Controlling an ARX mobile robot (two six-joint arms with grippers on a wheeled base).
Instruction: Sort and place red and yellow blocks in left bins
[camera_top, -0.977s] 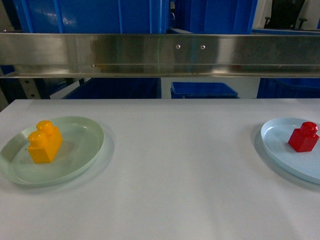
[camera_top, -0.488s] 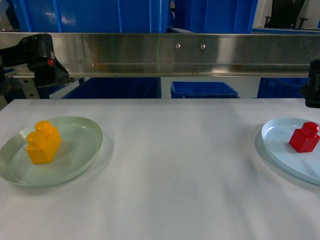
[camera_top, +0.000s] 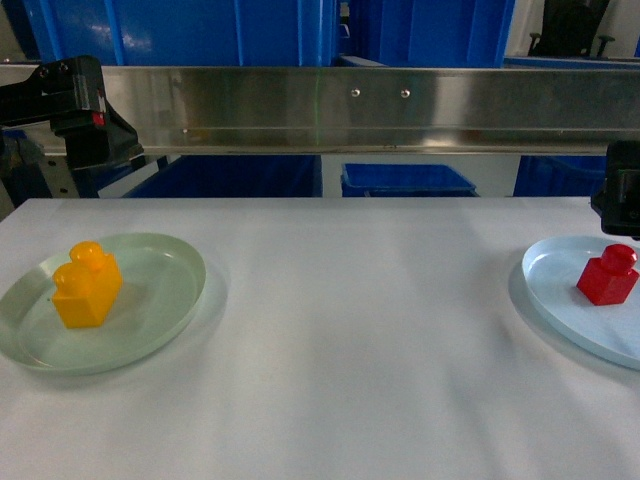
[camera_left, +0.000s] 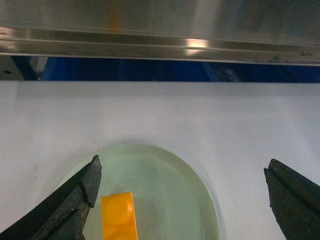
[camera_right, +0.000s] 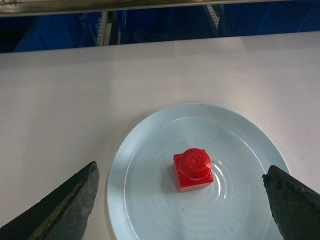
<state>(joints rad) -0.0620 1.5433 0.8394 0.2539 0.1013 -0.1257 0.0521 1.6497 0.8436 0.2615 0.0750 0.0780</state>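
The orange-yellow block (camera_top: 88, 285) with two studs stands on a pale green plate (camera_top: 150, 310) at the left. On a pale blue plate (camera_top: 560, 300) at the right sits the small red block (camera_top: 607, 275). My left gripper (camera_left: 182, 167) hovers open above the green plate (camera_left: 170, 190), the yellow block (camera_left: 119, 217) close to its left finger. Wide open as well, my right gripper (camera_right: 180, 171) hangs over the blue plate (camera_right: 150, 200) with the red block (camera_right: 193, 170) between its fingers, untouched. Large blue bins (camera_top: 190, 30) rise behind a metal rail.
A steel rail (camera_top: 350, 105) runs across the back of the white table (camera_top: 360, 350). Behind and below it are more blue crates (camera_top: 430, 30) and a small blue tray (camera_top: 408, 180). My left arm (camera_top: 75, 105) and right arm (camera_top: 622, 188) show at the frame edges.
Both arms have come into the head view from the sides. The right arm has since dropped a little toward the red block. The blocks and plates have not moved.
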